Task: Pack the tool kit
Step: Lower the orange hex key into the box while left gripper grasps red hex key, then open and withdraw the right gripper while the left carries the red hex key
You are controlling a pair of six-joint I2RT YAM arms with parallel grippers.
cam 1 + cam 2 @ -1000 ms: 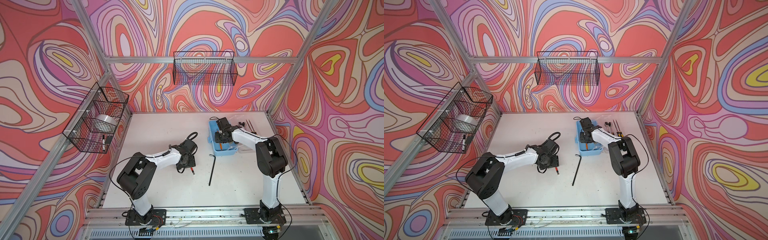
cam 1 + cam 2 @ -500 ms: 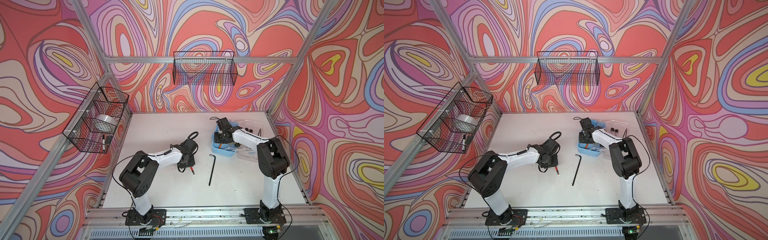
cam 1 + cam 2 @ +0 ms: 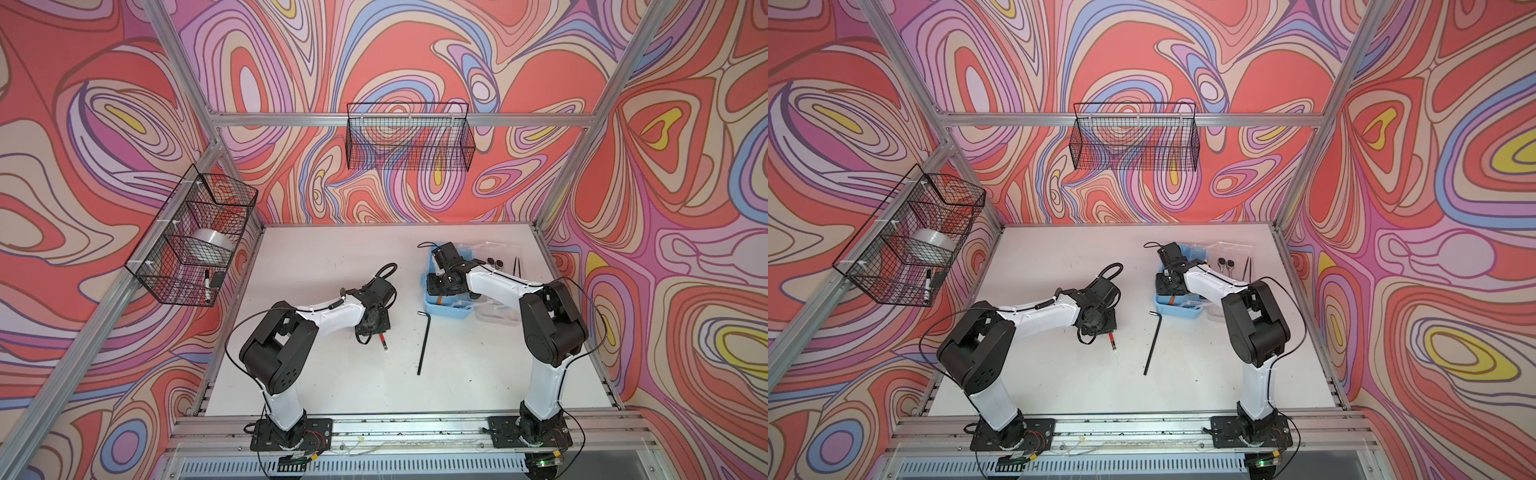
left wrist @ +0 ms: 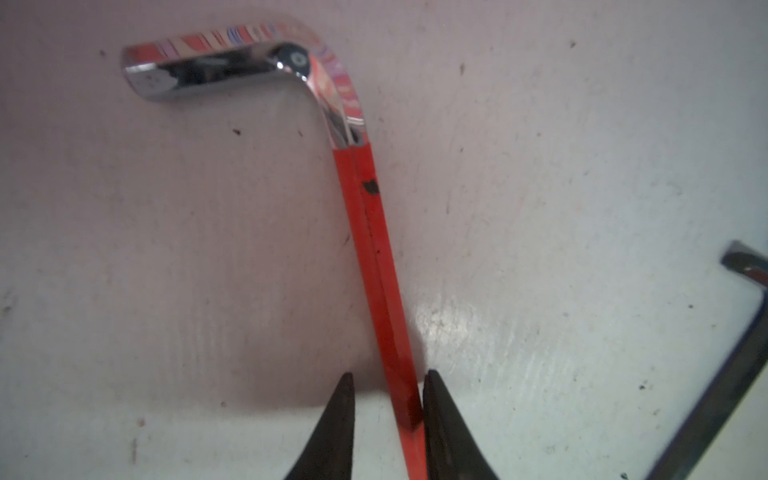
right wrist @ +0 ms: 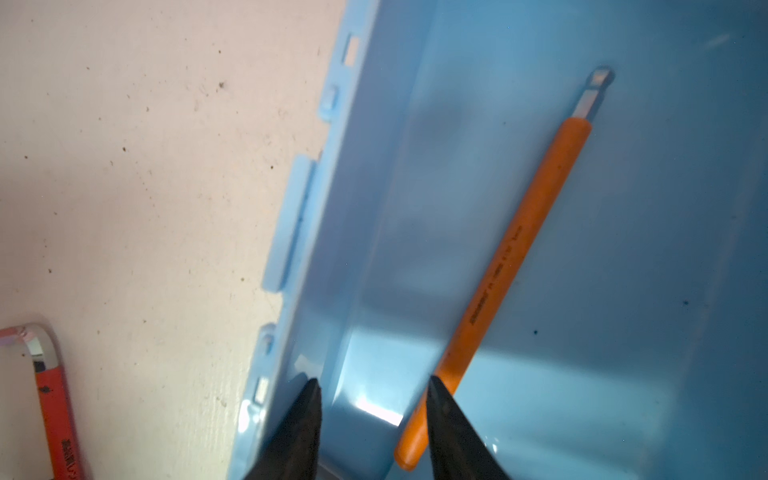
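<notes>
In both top views the open blue case point(image 3: 446, 311) lies on the white desk point(image 3: 332, 257). The right fingers point(image 3: 443, 286) reach down into its left end. A black key point(image 3: 424, 345) lies just off the case's near left corner. Farther left of the case, well apart from it, the left fingers point(image 3: 373, 328) point down at a red key point(image 3: 382, 343); only the key's tip shows from under the wrist. Two ratchets point(image 3: 1225, 262) lie in the case's clear lid, on the right.

In the left wrist view, the left fingers point(image 4: 434, 399) stand narrowly apart astride the red key's point(image 4: 374, 249) sleeve. One touches the sleeve and the other stands just off it, so there is no grip. The key lies flat on the desk.

In the right wrist view, the right fingers point(image 5: 440, 411) are parted with nothing between them, low over the case point(image 5: 353, 208) floor, near a side wall. An orange key point(image 5: 511, 249) lies flat inside the case, its sleeved end passing beside one finger; I cannot tell whether they touch.
</notes>
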